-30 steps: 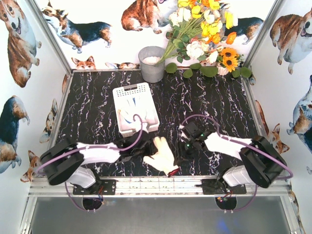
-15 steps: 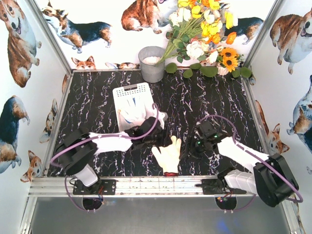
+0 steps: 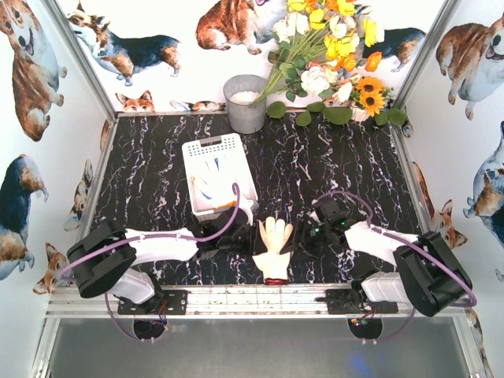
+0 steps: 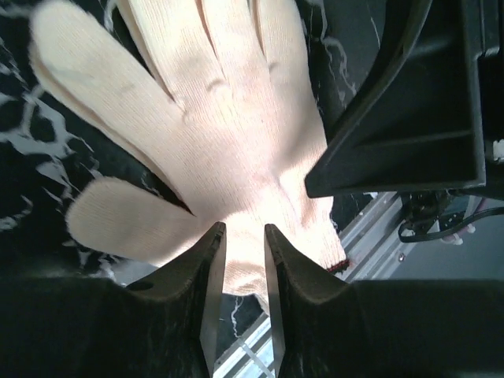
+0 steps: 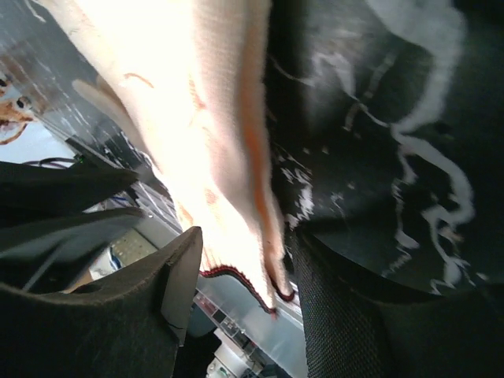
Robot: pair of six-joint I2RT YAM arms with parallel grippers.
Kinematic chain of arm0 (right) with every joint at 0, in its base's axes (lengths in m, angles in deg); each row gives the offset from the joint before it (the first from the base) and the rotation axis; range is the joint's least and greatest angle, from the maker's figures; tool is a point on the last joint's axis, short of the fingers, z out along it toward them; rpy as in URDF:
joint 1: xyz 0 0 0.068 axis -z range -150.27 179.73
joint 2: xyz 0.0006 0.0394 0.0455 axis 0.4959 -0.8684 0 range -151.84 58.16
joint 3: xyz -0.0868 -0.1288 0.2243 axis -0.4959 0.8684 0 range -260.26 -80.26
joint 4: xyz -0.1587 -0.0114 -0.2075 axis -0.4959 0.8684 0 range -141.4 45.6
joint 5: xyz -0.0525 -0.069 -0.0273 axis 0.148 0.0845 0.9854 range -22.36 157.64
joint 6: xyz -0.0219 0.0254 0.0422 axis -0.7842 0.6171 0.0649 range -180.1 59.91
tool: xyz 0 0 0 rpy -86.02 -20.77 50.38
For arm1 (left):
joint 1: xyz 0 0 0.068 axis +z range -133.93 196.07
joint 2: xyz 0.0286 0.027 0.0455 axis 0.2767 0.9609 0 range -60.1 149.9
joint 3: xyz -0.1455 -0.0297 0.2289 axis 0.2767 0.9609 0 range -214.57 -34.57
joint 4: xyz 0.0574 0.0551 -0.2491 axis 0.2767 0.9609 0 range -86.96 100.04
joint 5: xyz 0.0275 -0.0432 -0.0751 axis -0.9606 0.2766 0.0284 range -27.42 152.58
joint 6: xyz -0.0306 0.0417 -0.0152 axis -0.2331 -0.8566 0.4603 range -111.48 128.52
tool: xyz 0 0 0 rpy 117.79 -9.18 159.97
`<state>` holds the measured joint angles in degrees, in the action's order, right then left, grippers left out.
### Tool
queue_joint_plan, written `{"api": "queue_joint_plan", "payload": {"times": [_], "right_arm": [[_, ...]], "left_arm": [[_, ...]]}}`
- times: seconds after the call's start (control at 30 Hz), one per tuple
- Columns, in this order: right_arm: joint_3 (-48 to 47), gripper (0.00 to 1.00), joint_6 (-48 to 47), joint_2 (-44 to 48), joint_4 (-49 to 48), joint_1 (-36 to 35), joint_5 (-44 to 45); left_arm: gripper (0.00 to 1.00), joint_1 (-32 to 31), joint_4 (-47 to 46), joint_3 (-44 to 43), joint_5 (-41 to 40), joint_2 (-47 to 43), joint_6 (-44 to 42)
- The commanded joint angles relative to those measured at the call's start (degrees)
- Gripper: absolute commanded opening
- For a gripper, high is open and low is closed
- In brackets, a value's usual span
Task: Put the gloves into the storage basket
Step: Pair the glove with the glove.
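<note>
You've got one beige glove [image 3: 273, 246] with red trim lying flat on the table [image 3: 354, 173] by its front edge, between both arms and just outside the storage basket [image 3: 235, 146].

Left gripper [image 4: 243, 232]: narrow slot over the cuff end. You can't tell whether it pinches fabric.

Right gripper [image 5: 248, 236]: jaws spread, cuff edge in the gap, nothing clamped.

White gloves [image 3: 209, 179] sit in the basket.

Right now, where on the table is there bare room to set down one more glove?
The widest free patch is the marble table right of the storage basket, bordered by the flowers behind. A narrower strip lies between basket and left wall. Crowded: the near centre, where the left end effector and right end effector flank the glove.
</note>
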<state>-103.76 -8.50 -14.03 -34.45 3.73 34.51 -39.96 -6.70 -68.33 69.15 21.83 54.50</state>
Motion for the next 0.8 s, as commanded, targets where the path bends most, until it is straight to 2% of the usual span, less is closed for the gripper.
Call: {"api": "queue_joint_plan", "payload": {"times": [0.0, 0.23, 0.5, 0.7, 0.77], "right_arm": [[1.7, 0.51, 1.8, -3.3, -9.3, -1.9, 2.7], [2.9, 0.47, 2.5, -6.3, -13.9, -3.1, 4.1], [4.5, 0.48, 4.3, -10.2, -19.6, -7.2, 2.0], [4.9, 0.45, 6.2, -14.1, -24.3, -10.8, 1.1], [5.0, 0.26, 7.2, -14.4, -24.4, -11.1, 1.8]], "left_arm": [[0.20, -2.3, -5.3, 1.0, 0.5, 1.7, 4.4], [0.14, -2.8, -4.2, 3.5, -1.1, 5.5, 3.8], [0.13, -2.8, -5.8, 7.5, -2.7, 5.3, 4.6], [0.13, -2.8, -6.8, 7.1, -3.5, 4.8, 4.7], [0.13, -2.7, -6.3, 6.7, -4.3, 4.0, 4.9]]}}
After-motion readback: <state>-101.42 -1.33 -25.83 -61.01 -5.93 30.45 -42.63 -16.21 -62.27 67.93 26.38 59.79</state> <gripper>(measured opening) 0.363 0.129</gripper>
